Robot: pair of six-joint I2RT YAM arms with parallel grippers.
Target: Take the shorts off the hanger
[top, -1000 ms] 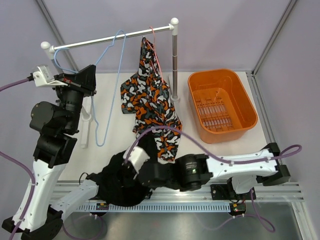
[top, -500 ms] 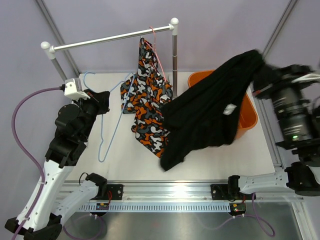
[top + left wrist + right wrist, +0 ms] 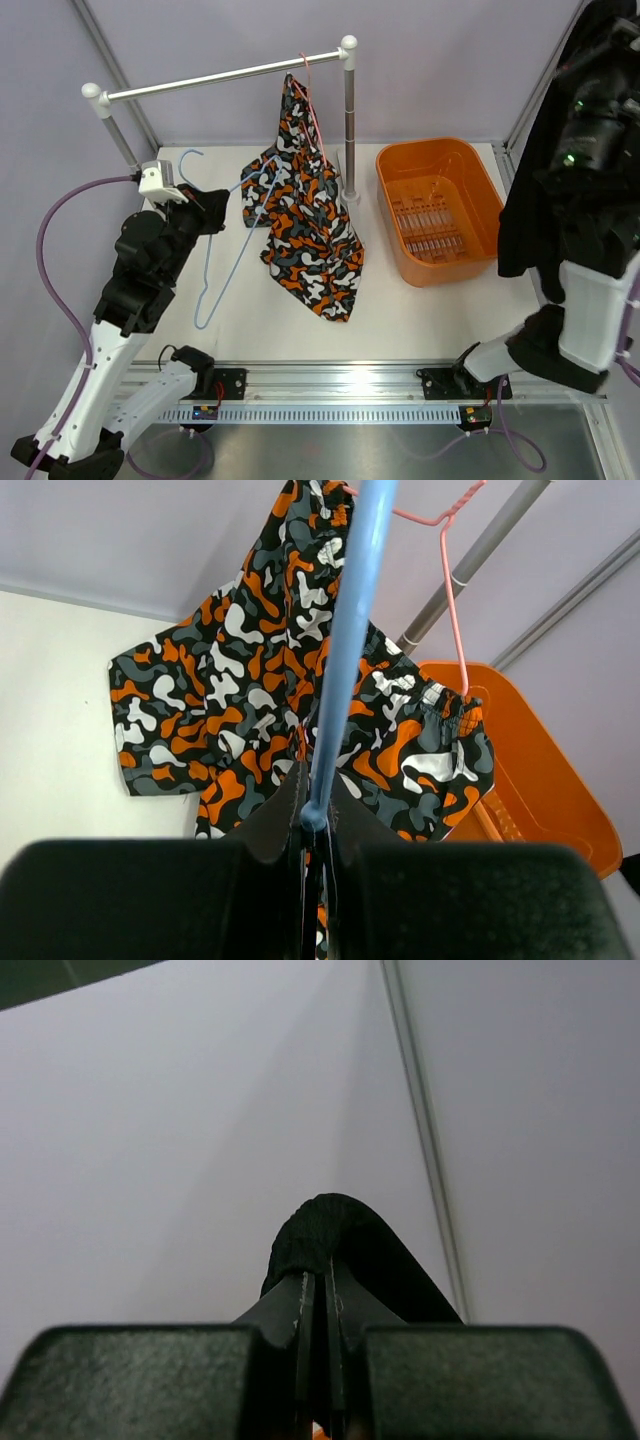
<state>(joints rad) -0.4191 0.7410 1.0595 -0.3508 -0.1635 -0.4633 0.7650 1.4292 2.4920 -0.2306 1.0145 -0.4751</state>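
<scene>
White bench [image 3: 300,320]: left end effector [image 3: 312,815] clamped on blue hanger [image 3: 347,630], right end effector [image 3: 320,1290] pinching black shorts [image 3: 325,1225] aloft, camouflage shorts [image 3: 305,210] hanging from the rail [image 3: 220,78].

No legible text or labels anywhere.

White table [image 3: 420,310], plain surface, metal rail along its near edge. Sitting directly on it: an orange bin [image 3: 430,144] at the back right, and a clothes rack with one post [image 3: 349,130] just left of the bin and the other post [image 3: 122,142] at the back left corner. The camouflage shorts [image 3: 305,230] hem and the low end of the blue hanger [image 3: 215,270] both come down to table level mid-left; can't tell whether either touches.
</scene>
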